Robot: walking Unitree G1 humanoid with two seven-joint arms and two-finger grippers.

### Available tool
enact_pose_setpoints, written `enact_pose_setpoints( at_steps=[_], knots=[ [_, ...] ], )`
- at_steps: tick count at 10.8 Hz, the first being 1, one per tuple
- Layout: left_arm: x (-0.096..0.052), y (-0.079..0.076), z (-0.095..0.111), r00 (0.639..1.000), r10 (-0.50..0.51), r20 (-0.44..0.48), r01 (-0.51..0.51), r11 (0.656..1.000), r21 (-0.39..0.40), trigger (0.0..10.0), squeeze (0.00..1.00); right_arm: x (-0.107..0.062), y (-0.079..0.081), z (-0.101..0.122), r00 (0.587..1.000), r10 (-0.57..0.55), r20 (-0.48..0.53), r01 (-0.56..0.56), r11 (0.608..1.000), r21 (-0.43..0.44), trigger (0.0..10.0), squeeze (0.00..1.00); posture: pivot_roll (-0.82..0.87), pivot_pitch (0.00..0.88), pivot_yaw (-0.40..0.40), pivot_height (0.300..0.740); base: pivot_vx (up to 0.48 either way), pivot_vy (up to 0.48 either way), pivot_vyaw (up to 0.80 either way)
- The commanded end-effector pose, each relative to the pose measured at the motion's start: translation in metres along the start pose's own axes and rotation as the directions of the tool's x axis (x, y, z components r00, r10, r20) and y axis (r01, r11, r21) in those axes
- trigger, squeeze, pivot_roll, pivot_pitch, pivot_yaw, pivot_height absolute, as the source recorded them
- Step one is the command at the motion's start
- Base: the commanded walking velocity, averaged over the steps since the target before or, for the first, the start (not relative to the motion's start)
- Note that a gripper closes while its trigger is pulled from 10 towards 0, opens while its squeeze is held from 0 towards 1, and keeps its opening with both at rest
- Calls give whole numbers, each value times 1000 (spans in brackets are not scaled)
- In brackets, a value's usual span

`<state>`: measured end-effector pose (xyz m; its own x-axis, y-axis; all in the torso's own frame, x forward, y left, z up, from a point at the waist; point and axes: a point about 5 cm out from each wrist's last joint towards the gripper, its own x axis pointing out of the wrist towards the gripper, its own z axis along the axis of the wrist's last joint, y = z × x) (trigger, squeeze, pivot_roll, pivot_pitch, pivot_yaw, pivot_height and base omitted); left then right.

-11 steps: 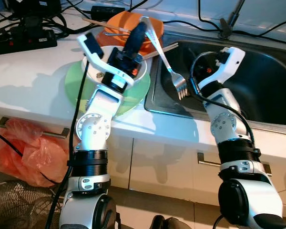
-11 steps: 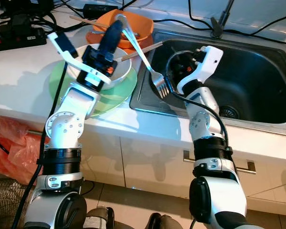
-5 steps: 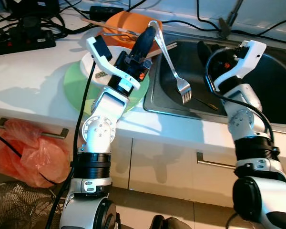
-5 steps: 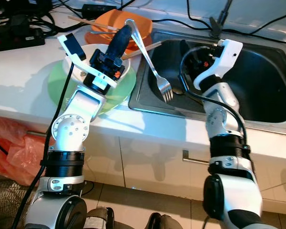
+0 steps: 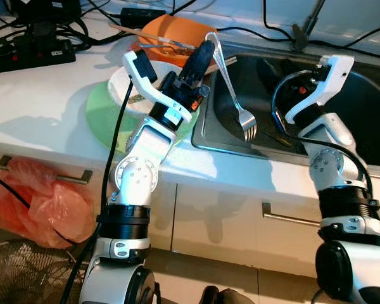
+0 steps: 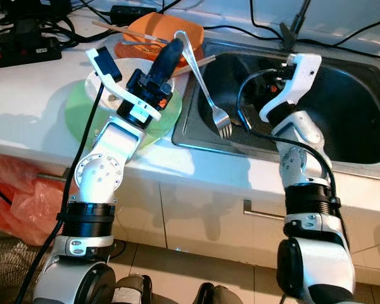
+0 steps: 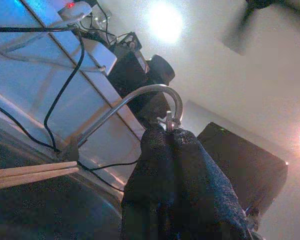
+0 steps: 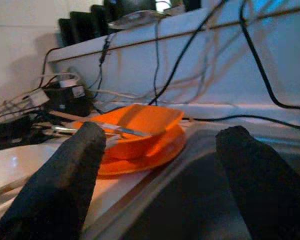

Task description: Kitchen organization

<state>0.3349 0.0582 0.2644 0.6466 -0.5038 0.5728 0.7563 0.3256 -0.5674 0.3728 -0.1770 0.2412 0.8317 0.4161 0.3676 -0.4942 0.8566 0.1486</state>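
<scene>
Pinching silver metal fork [image 5: 231, 82] by handle end in left hand [image 5: 201, 56], tines hanging over dark steel sink [image 5: 361, 120] | right hand [image 8: 160, 170] spread wide, empty | risk: thin-handle grip slips, fork clatters down.

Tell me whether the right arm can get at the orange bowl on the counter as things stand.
Probably yes, with a reach across. The right gripper is open over the steel sink, facing the orange bowl with nothing between. However, the left gripper, holding a metal fork, hangs close beside that path.
</scene>
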Motion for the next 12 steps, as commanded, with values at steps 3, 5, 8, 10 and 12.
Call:
enact_pose_setpoints(
  at_steps=[3,5,8,10,12],
  knots=[
    [2,-9,-28,1000,0,-13,-1,997,-74,10000,0,-16,4,7,986,156,-65,-164,975,-151,10000,0,172,132,-54,740,0,0,0],
    [4,-10,-29,1000,2,-19,-3,998,-59,10000,0,-22,1,13,977,194,-91,-209,957,-200,10000,0,166,136,-54,740,0,0,0],
    [3,-9,-31,1000,6,-26,-7,999,-42,10000,0,-31,5,27,956,283,-80,-294,929,-225,10000,0,162,144,-56,740,0,0,0],
    [3,-8,-30,1000,17,-22,-18,1000,-25,10000,0,-37,16,28,924,373,-80,-382,902,-201,10000,0,161,149,-58,740,0,0,0],
    [3,-8,-29,1000,19,-20,-19,1000,-14,10000,0,-46,32,16,864,485,-134,-502,849,-163,10000,0,164,149,-60,740,0,0,0]
  ],
)
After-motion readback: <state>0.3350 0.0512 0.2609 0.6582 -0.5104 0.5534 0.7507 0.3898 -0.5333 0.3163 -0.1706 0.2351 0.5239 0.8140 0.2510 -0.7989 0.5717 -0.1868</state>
